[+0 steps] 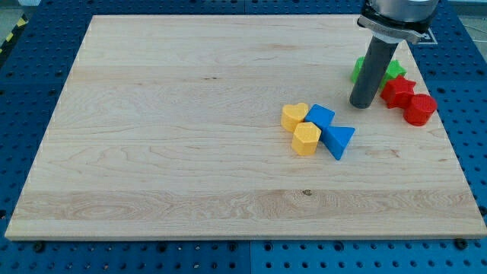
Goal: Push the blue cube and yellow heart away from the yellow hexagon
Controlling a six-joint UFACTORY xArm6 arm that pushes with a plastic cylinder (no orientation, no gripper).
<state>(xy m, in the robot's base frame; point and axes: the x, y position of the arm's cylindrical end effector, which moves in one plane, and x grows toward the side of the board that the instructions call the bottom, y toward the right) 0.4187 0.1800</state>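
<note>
The yellow heart (294, 116), the blue cube (320, 117) and the yellow hexagon (306, 139) sit packed together right of the board's middle. The heart is at the cluster's upper left, the cube at its upper right, the hexagon below and between them, touching both. A blue triangle (338, 141) lies against the hexagon's right side. My tip (363, 104) rests on the board up and to the right of the blue cube, a short gap away from it.
Behind the rod at the view's right, a green block (393, 70) is partly hidden. A red star-like block (397, 91) and a red round block (419, 109) lie close to the board's right edge (450, 144). The wooden board sits on a blue perforated table.
</note>
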